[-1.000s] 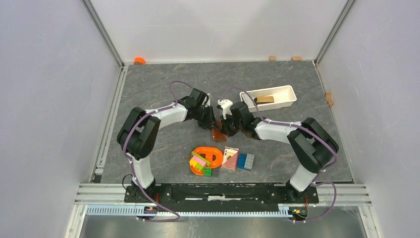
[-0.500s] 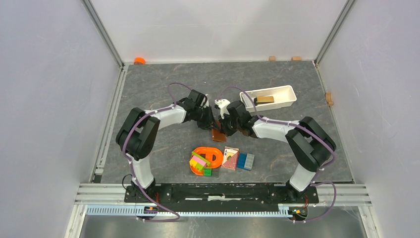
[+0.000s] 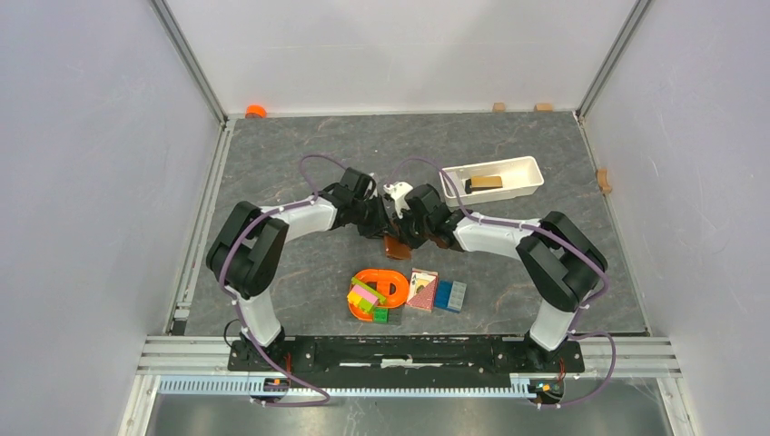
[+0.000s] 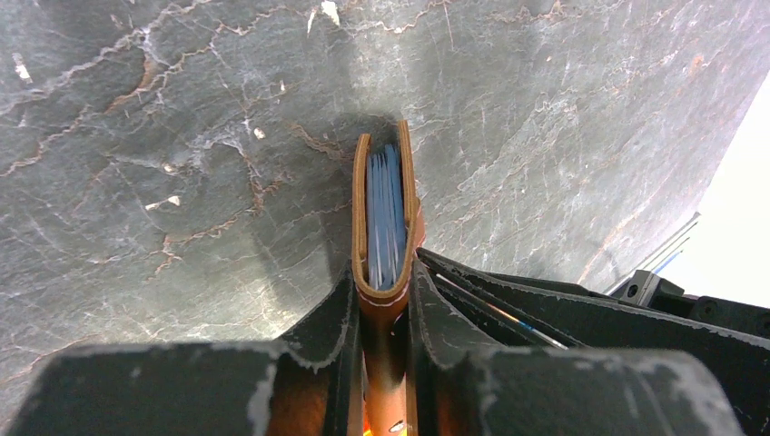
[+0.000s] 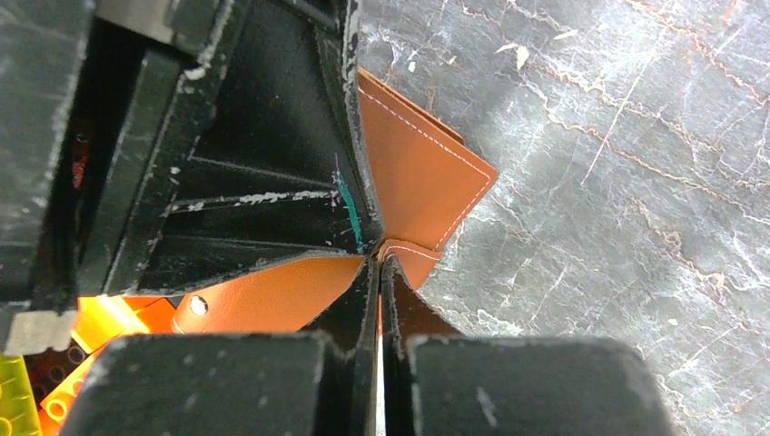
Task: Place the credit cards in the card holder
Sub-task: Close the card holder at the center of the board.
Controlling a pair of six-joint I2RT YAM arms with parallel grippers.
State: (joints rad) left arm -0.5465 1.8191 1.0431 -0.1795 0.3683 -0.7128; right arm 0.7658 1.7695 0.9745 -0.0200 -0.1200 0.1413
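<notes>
The brown card holder hangs just above the table's middle, held between both arms. My left gripper is shut on its folded edge, one finger on each outer face. Between the leaves, the bluish credit cards show edge-on inside the holder. My right gripper is shut on a thin orange-brown flap of the card holder, right beside the left arm's fingers. In the top view the left gripper and the right gripper meet over the holder.
A white oblong tray with a brown piece in it stands at the back right. Nearer the arm bases lie an orange ring toy with coloured bricks, a red card pack and blue blocks.
Both grippers, still holding the card holder, have drifted a little to the left. Neither grip has changed.
</notes>
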